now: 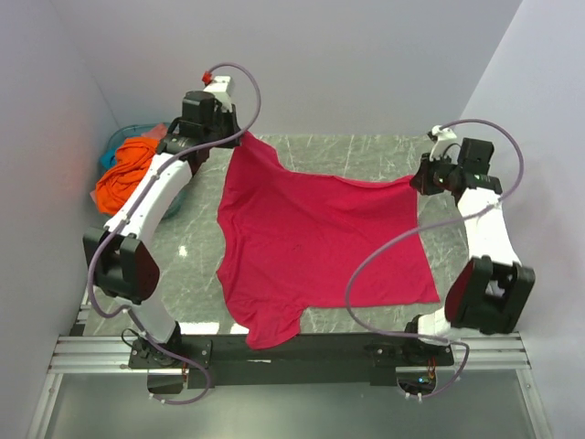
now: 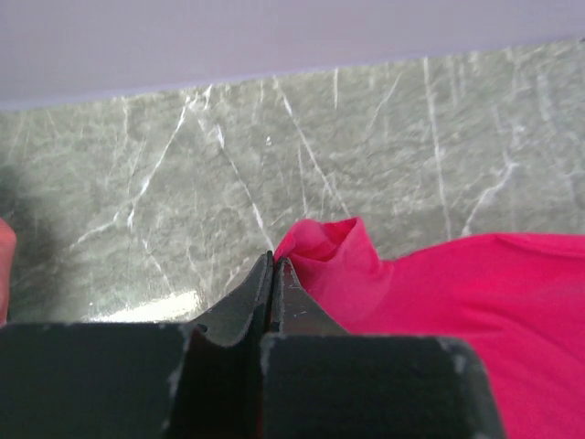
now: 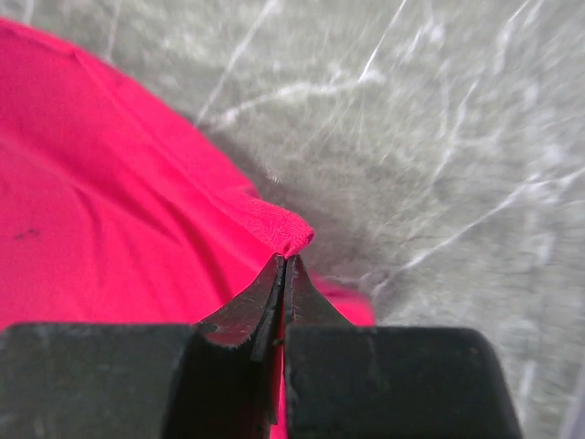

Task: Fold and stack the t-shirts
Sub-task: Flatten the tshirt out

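Metal rail (image 1: 91, 355), crimson-pink t-shirt (image 1: 311, 238) on grey marbled tabletop (image 1: 366, 155), lilac walls (image 1: 366, 55)

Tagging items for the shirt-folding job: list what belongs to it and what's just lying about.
Belongs to the job:
- crimson t-shirt, pinched at its far corners by the shut left gripper and right gripper

Just lying about:
- orange t-shirt, heaped in the teal basket
- teal basket
- marble table
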Robot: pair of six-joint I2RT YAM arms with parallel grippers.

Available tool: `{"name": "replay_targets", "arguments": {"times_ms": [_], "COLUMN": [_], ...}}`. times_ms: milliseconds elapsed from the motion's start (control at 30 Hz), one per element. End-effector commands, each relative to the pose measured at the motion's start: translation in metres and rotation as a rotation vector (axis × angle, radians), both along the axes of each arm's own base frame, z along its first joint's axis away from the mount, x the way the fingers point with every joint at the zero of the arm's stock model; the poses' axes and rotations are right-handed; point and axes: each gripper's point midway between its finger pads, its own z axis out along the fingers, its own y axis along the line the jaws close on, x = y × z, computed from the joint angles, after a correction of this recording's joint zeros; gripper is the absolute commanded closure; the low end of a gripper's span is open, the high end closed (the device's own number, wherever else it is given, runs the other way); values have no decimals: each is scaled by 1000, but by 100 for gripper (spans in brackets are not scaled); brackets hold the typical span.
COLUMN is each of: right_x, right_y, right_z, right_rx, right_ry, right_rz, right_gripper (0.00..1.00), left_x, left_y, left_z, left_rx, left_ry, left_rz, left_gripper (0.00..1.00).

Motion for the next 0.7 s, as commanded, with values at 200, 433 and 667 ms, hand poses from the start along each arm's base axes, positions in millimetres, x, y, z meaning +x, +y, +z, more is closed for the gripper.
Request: {"name": "replay_targets", "arguments": {"times_ms": [200,433,667], "right_x": [-55,-113,-210], "right_y": [-1,1,18], "right_z": [111,253,408], "right_rx": [-140,-252,-254], "right_ry": [-302,-626,-971], "right_rz": [-48,-133,-238], "right_gripper": [100,100,100], "left_x": [-30,-134,-298], "left_y": [27,55,95], "left_z": [110,273,423], "left_rx": [-126,-249,-409], "left_ry": [-257,-679,-1130], "left_rz": [-13,-7,-23], "left_gripper": [100,100,100]}}
